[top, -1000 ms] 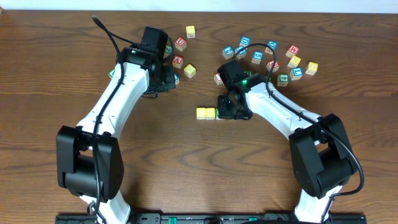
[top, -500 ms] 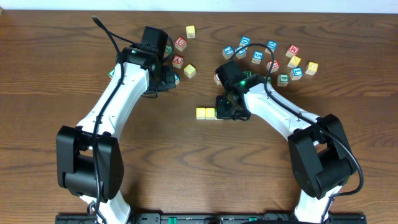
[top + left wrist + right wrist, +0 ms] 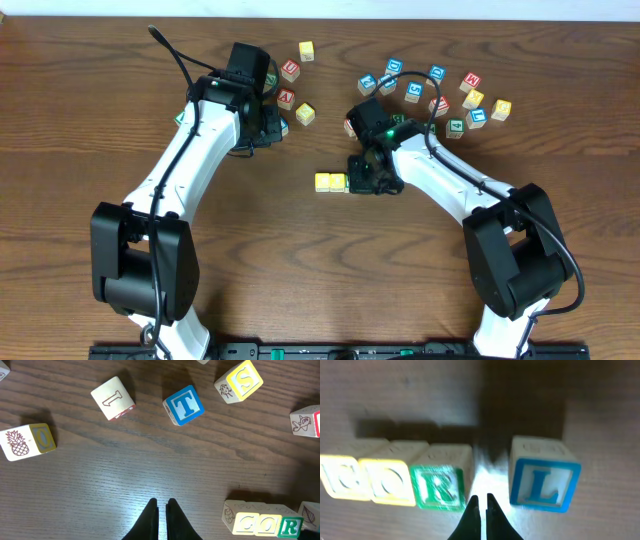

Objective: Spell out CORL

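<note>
The left arm point(image 3: 190, 150) and right arm point(image 3: 440, 175) are wearing white shells between bulky black joints. A black cable point(image 3: 172, 52) is looping off the left one, and the right gripper point(image 3: 481, 496) is showing slim black fingers.

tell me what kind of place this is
Probably a robotics lab or test bench, not a home: a left arm and right arm are mounted at one wooden table, with toy letter blocks scattered across it.
</note>
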### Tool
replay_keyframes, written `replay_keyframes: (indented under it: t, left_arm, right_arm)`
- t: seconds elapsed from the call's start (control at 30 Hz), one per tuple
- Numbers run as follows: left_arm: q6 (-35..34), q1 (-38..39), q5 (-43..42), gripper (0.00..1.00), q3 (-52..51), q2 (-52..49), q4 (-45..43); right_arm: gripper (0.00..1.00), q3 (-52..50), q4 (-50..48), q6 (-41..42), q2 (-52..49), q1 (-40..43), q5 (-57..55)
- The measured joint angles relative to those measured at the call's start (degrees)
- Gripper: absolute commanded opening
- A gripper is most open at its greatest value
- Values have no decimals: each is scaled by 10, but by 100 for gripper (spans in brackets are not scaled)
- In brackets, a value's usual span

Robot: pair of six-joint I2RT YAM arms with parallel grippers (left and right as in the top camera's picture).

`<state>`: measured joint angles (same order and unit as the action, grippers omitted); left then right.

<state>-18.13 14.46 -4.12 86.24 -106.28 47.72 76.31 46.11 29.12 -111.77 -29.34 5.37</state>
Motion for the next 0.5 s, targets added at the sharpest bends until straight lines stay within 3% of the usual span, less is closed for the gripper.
replay_keyframes:
  t: [0.5]
  left_arm:
    - [0,0,0,7,0,0,-2]
  right_arm:
    - [1,0,22,0,0,-16,19]
